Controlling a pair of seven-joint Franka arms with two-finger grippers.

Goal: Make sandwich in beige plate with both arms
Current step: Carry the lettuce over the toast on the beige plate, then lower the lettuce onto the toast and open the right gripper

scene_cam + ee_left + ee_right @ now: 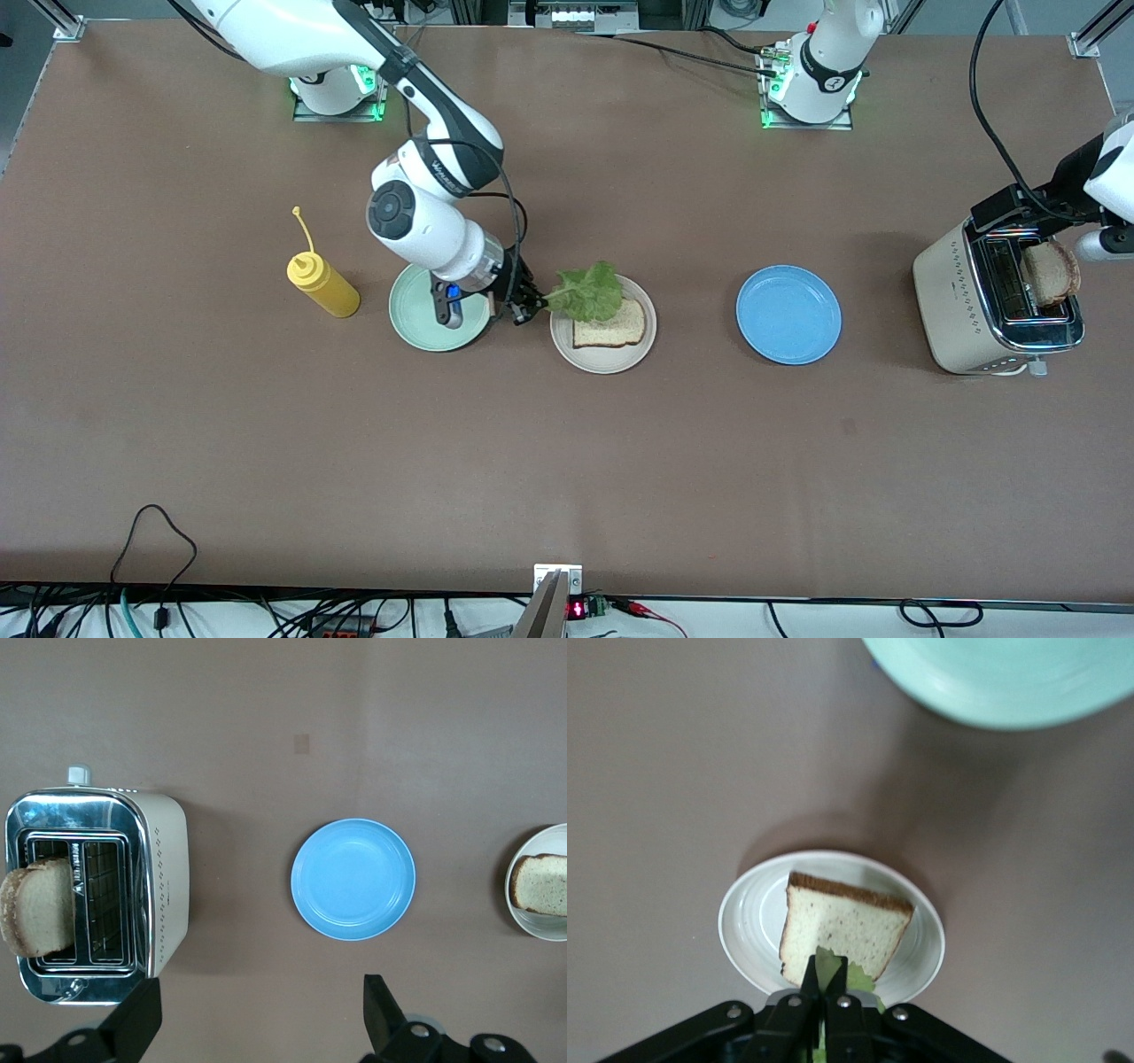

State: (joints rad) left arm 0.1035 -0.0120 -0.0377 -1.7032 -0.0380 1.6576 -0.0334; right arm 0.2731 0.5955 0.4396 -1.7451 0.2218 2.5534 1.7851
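1. beige plate sits mid-surface, between the mint green plate and the blue plate, all three in a row
2. one bread slice lies flat on the beige plate; no second slice on it yet
3. lettuce leaf is held up over the beige plate, above the bread slice's edge that faces the robot bases
4. right gripper is clamped shut on the lettuce leaf's stem end, over the beige plate's rim on the side toward the mint green plate; the right wrist view shows the green leaf pinched between its closed fingers, with the bread slice below
5. mint green plate is just beside the beige plate, toward the right arm's end, partly covered by the right arm's wrist
6. yellow squeeze bottle stands beside the mint green plate, closer still to the right arm's end
7. blue plate lies toward the left arm's end, well apart from the beige plate
8. toaster stands near the left arm's end of the surface; a toast slice sticks up out of one slot
9. left gripper hangs over the surface by the toaster, fingers spread wide apart and holding nothing
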